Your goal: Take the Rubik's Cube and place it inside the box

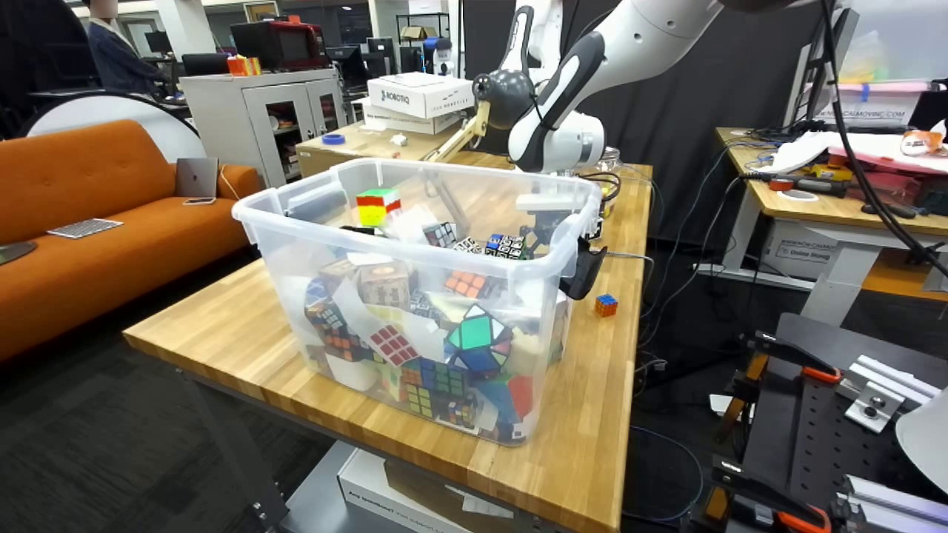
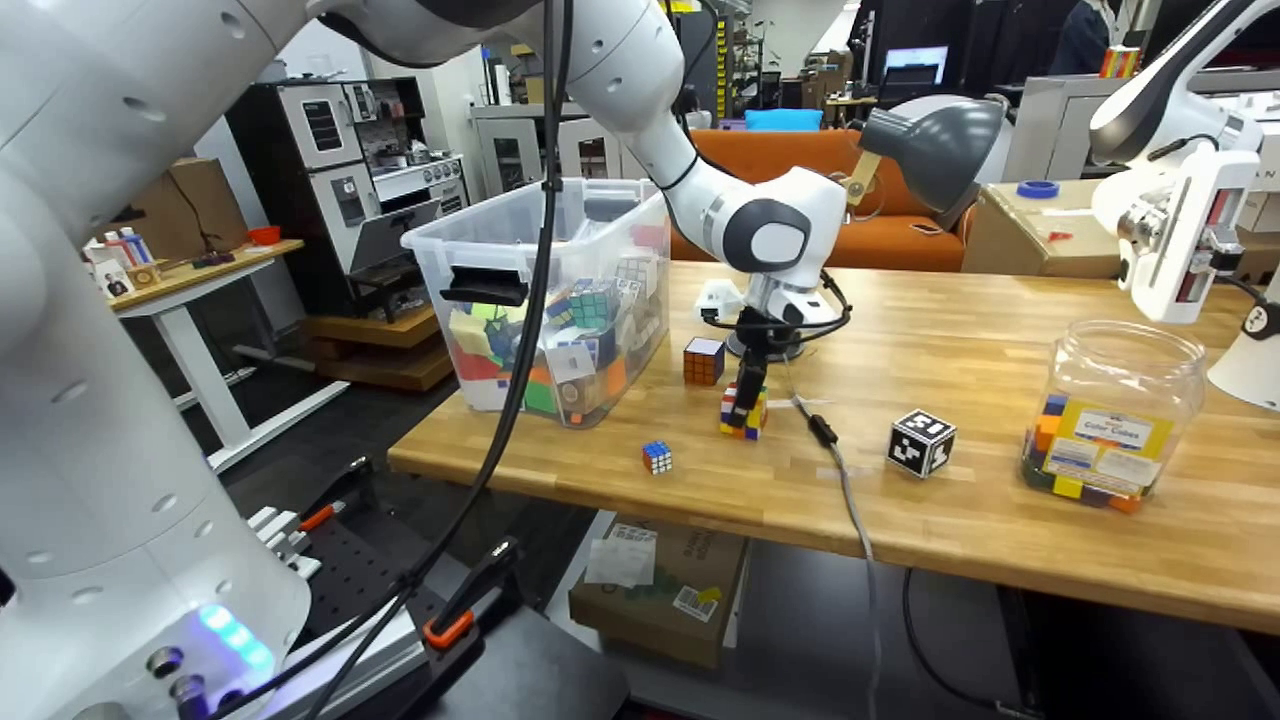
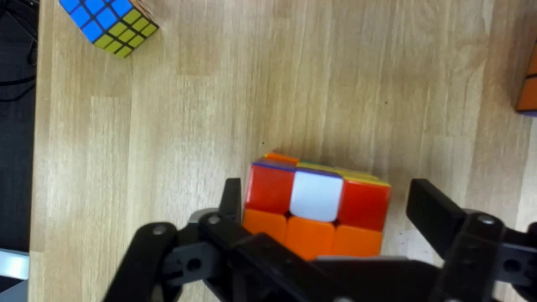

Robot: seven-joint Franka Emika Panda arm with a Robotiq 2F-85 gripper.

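Observation:
A multicoloured Rubik's Cube [image 3: 316, 195] with red, white and orange stickers stands on the wooden table. It also shows in an exterior view [image 2: 757, 413], partly covered by a black finger. My gripper [image 3: 329, 200] is open, with one finger at each side of this cube. In the wrist view the left finger is close to the cube's side, and a clear gap separates the right finger from it. The box [image 2: 480, 243], a see-through tub with a black handle, stands beside the arm and holds several cubes. It also shows in an exterior view [image 1: 400, 252], where it hides the cube.
A small blue-topped cube [image 2: 657, 457] lies near the table edge. An orange-sided cube [image 2: 703, 360] stands between gripper and box. A black-and-white cube [image 2: 922, 443], a grey cable [image 2: 848, 500], a clear jar [image 2: 1115, 440] and a lamp [image 2: 935, 145] are also on or over the table.

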